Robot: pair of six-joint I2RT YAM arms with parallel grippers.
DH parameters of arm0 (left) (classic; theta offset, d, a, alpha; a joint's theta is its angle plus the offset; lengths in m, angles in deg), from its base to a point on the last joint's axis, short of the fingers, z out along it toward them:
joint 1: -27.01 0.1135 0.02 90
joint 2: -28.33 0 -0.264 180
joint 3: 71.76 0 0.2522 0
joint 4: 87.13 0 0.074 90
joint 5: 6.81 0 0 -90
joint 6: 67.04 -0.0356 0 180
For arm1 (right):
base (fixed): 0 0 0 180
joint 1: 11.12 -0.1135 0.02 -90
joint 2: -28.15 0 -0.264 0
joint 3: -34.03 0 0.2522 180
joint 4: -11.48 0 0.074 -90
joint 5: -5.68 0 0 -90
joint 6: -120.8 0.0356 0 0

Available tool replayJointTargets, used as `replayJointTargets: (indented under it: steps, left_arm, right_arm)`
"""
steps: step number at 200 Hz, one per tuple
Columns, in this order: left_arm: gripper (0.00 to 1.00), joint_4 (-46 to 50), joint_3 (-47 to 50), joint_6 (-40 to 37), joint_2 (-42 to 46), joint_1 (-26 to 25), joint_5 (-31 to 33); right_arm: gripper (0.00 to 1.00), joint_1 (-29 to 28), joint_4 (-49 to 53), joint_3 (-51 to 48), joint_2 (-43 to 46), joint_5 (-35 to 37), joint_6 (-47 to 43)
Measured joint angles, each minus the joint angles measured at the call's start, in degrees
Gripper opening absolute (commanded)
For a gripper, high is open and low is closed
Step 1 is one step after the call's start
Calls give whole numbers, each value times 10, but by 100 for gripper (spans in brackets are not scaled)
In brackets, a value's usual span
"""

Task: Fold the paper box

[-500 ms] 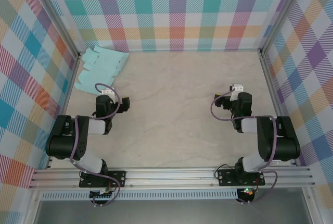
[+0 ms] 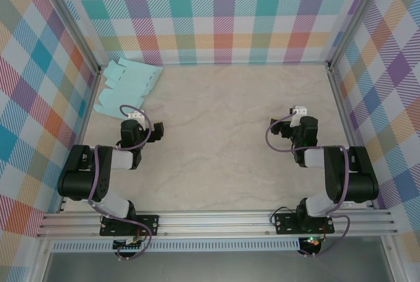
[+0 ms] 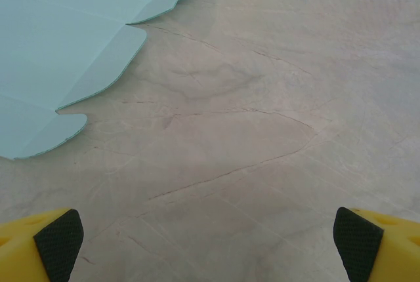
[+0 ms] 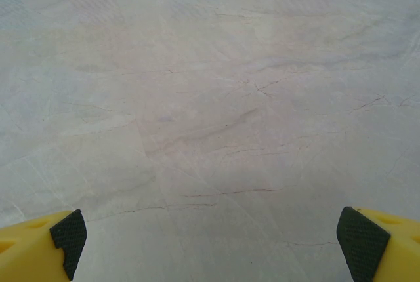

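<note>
The paper box (image 2: 126, 85) is a flat pale aqua die-cut sheet with notched flaps, lying in the far left corner of the table. In the left wrist view the paper box (image 3: 59, 52) lies ahead and to the left, flat on the marble-patterned tabletop. My left gripper (image 3: 209, 242) is open, its yellow fingertips (image 3: 58, 239) wide apart with bare table between them, just short of the sheet. My left gripper (image 2: 136, 119) sits close to the sheet's near edge. My right gripper (image 4: 210, 242) is open over bare table, far from the sheet, at the right (image 2: 300, 113).
Plaid walls (image 2: 216, 13) enclose the table on the left, back and right. An aluminium rail (image 2: 216, 220) runs along the near edge by the arm bases. The tabletop (image 2: 223, 131) between the arms is bare marble pattern.
</note>
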Motion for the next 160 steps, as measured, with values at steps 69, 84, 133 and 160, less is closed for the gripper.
replayJointTargets:
  steps: [69, 84, 133, 160]
  left_arm:
    - [100, 0, 0, 0, 0, 0, 2]
    - [100, 0, 0, 0, 0, 0, 2]
    - [100, 0, 0, 0, 0, 0, 2]
    - [100, 18, -3, 0, 9, 0, 5]
  right_arm:
    - [100, 0, 0, 0, 0, 0, 0]
    - [100, 1, 0, 0, 0, 0, 0]
    - [100, 1, 0, 0, 0, 0, 0]
    - [100, 1, 22, 5, 8, 0, 0]
